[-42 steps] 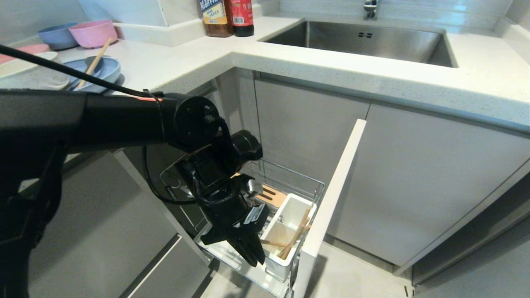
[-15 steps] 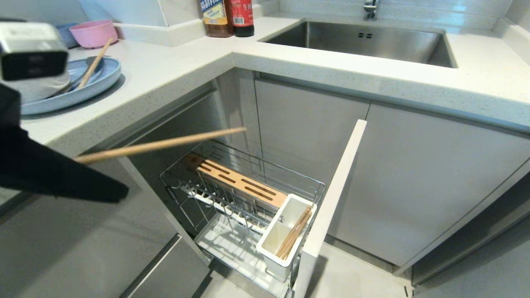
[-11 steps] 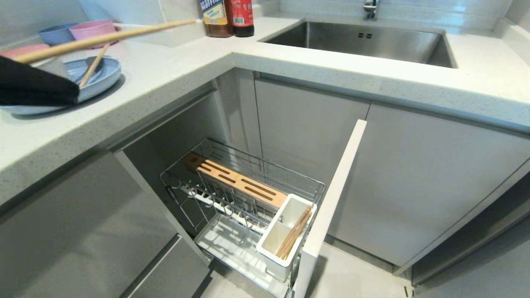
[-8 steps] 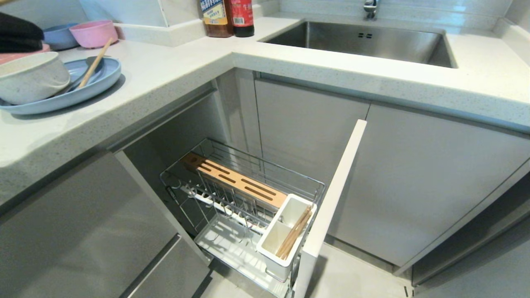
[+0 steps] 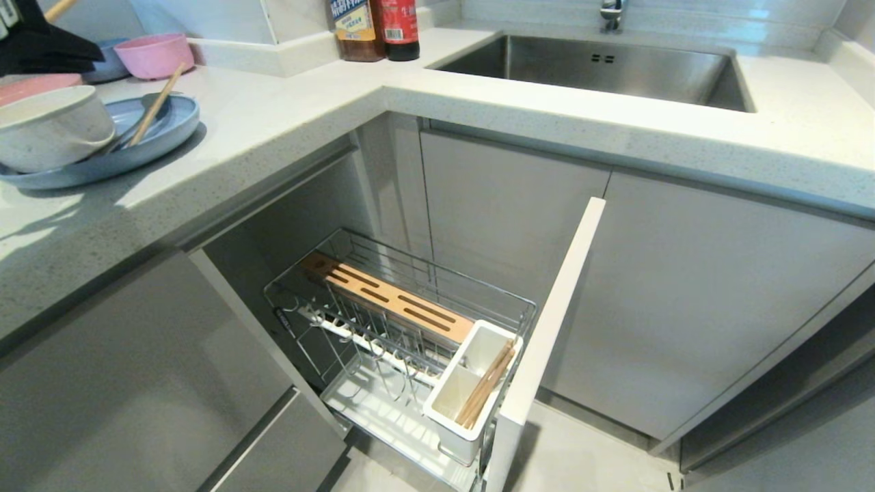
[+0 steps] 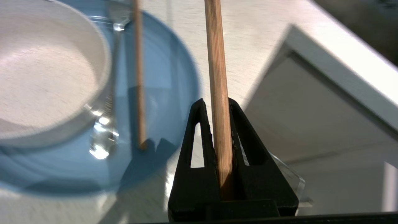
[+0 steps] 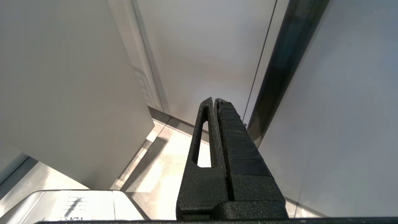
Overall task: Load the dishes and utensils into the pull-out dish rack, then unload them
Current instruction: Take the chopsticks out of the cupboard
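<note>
Left wrist view: claw (image 6: 219, 104) gripping chopstick (image 6: 217, 77) beside plate (image 6: 174, 77) rim.

At lower centre the left tool (image 6: 219, 104) clamps a wooden chopstick (image 6: 217, 77) running up the frame. Left of it, a blue plate (image 6: 174, 81) on the counter (image 6: 248, 34) carries an off-white bowl (image 6: 46, 77) and a second chopstick (image 6: 139, 77).

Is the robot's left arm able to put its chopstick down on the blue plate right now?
Probably yes. The left gripper hovers by the blue plate, shut on a chopstick. The off-white bowl fills one side, but the side with the other chopstick looks open.
</note>
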